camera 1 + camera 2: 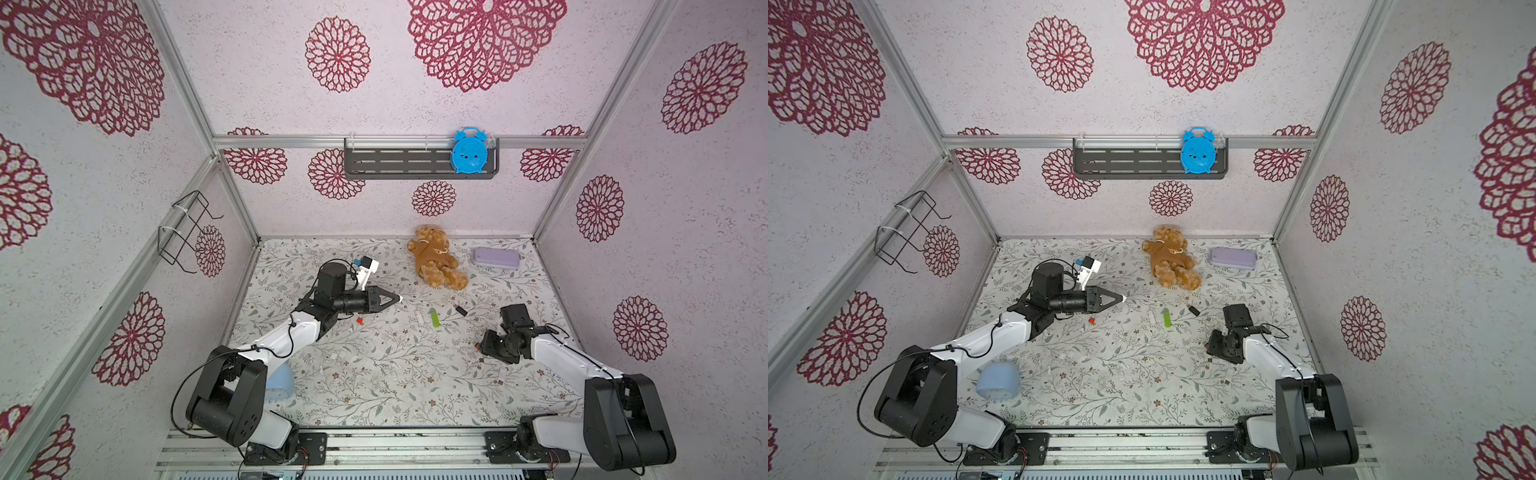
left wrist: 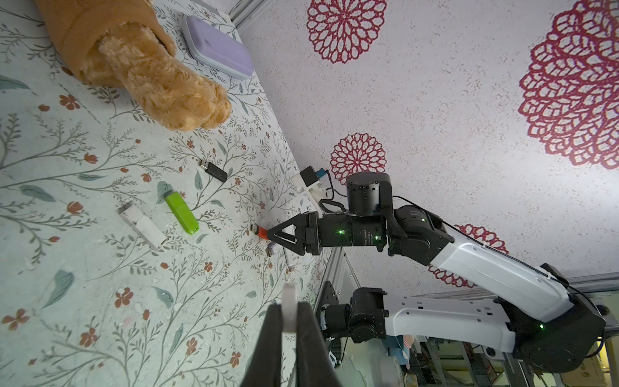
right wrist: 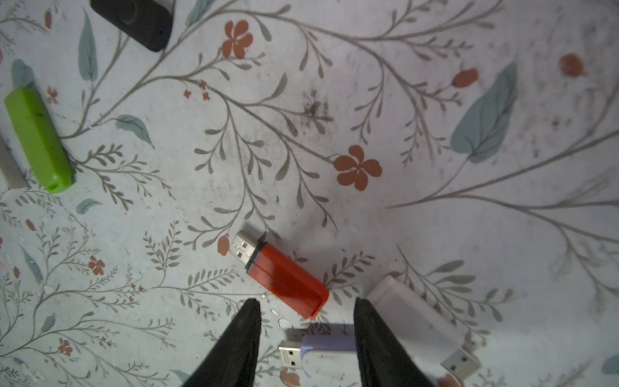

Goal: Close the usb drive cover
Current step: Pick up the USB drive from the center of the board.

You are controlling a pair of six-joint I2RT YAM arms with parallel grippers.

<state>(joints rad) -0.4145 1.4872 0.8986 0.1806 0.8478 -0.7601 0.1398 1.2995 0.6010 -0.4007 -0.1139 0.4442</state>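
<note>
My left gripper [image 2: 290, 304] is shut on a small white cover [image 2: 289, 293], held above the table's left middle, where its white tip [image 1: 397, 298] shows in a top view. My right gripper [image 3: 306, 303] stands open, low over the table's right side. Just beyond its fingertips lies an uncapped red usb drive [image 3: 284, 278]. An uncapped lilac usb drive [image 3: 323, 343] lies between the jaws, untouched. A pale pink usb drive [image 3: 418, 318] lies beside one finger. From the left wrist view the right gripper [image 2: 268, 234] hangs just above the red drive [image 2: 258, 230].
A green drive [image 1: 434, 319], a black drive [image 1: 460, 310] and a white drive [image 2: 142, 222] lie mid-table, a small red cap [image 1: 359, 320] near the left arm. A teddy bear [image 1: 436, 257] and lilac case [image 1: 496, 257] sit at the back. A pale blue bowl [image 1: 997, 380] is front left.
</note>
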